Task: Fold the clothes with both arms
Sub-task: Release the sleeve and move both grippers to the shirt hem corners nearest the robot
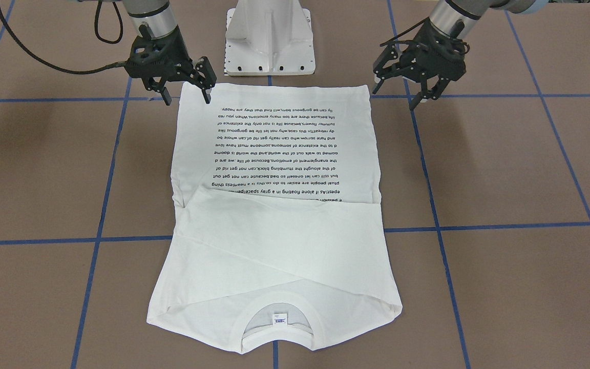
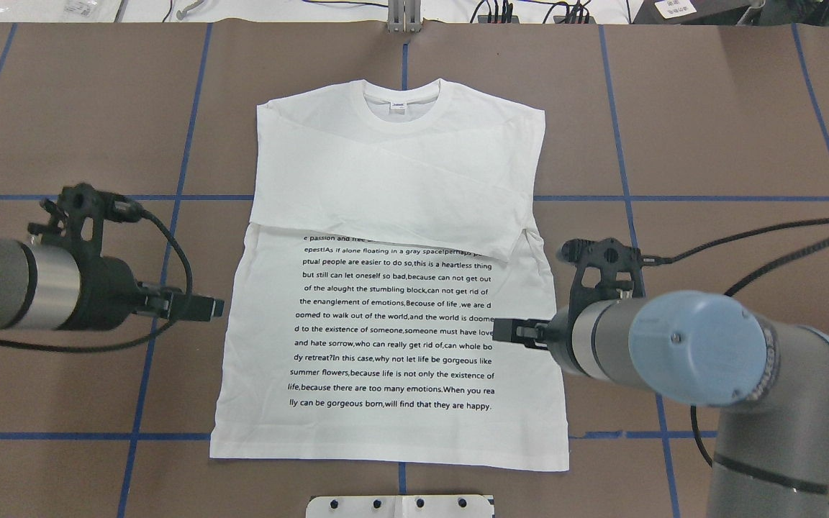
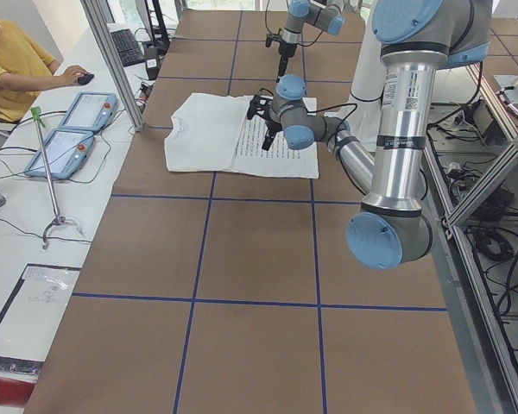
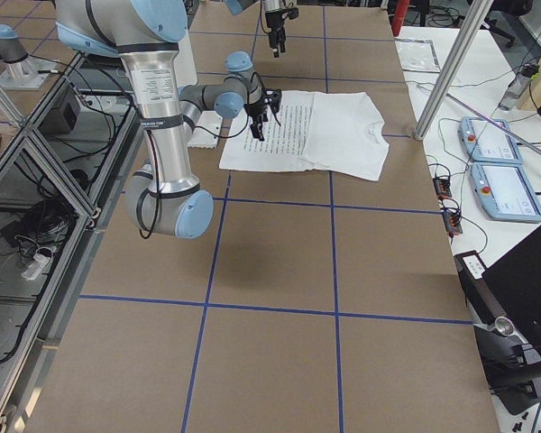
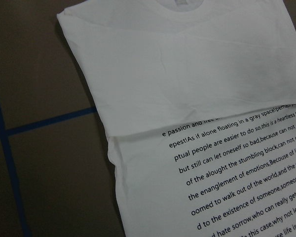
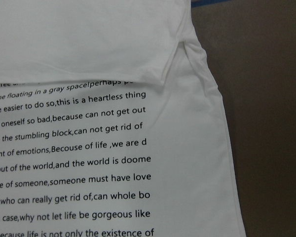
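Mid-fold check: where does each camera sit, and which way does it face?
Front-facing: across the table, facing the base; left gripper and right gripper, both open.
Overhead: behind the robot, looking forward onto the T-shirt; left arm, right arm.
Exterior left: table's end; left arm nearest.
Exterior right: opposite end; right arm nearest.
Left wrist: down on T-shirt's edge; no body.
Right wrist: other edge; no body.
Shared: both wrist views show the printed text.

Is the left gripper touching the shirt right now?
Apart. The overhead view shows bare brown table between the left gripper and the shirt edge.
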